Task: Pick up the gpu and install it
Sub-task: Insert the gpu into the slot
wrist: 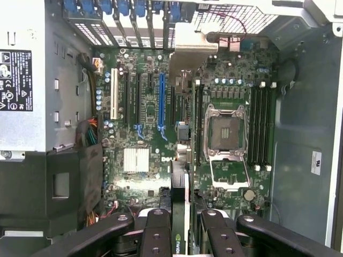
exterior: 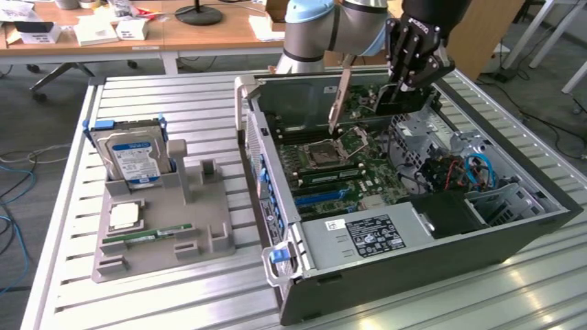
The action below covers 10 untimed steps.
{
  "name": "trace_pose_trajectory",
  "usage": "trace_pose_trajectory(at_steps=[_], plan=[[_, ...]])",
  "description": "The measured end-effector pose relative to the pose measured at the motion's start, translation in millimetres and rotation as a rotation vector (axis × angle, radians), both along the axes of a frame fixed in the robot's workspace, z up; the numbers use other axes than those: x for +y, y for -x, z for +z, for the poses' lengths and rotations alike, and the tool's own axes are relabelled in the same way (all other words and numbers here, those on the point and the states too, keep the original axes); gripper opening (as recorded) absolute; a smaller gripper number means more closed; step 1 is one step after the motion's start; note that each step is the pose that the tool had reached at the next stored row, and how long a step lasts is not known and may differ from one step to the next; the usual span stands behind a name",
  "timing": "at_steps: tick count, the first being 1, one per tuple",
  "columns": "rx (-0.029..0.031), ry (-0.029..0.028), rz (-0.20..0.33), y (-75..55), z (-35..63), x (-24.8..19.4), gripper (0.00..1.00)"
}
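Observation:
The gpu [exterior: 403, 102] hangs over the open computer case [exterior: 513, 237], above the motherboard [exterior: 335, 172], with my gripper [exterior: 405, 84] shut on its upper edge. Its silver end bracket [exterior: 341, 96] points down toward the board on the exterior view's left. In the wrist view the gpu [wrist: 181, 203] appears edge-on between my black fingers [wrist: 155, 233], and its bracket [wrist: 190, 45] reaches toward the rear slot openings. It floats beside the long blue slot [wrist: 161, 101], on the side of the empty CPU socket [wrist: 225, 134], clear of the board.
A grey fixture [exterior: 197, 227] on the slatted table holds a hard drive [exterior: 133, 155], a CPU chip [exterior: 126, 214] and a green RAM stick [exterior: 147, 235]. Inside the case are the power supply [exterior: 362, 234], cable bundles [exterior: 477, 172] and the drive cage [exterior: 513, 199].

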<state>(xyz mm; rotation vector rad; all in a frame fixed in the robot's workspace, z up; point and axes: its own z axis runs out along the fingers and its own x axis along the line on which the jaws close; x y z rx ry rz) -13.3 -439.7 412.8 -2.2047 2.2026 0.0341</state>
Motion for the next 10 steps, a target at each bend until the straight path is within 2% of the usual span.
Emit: trace_pose_trajectory(at_steps=[10], plan=[[-0.0001,0.0,0.0,0.9,-1.9,0.0,0.26]])
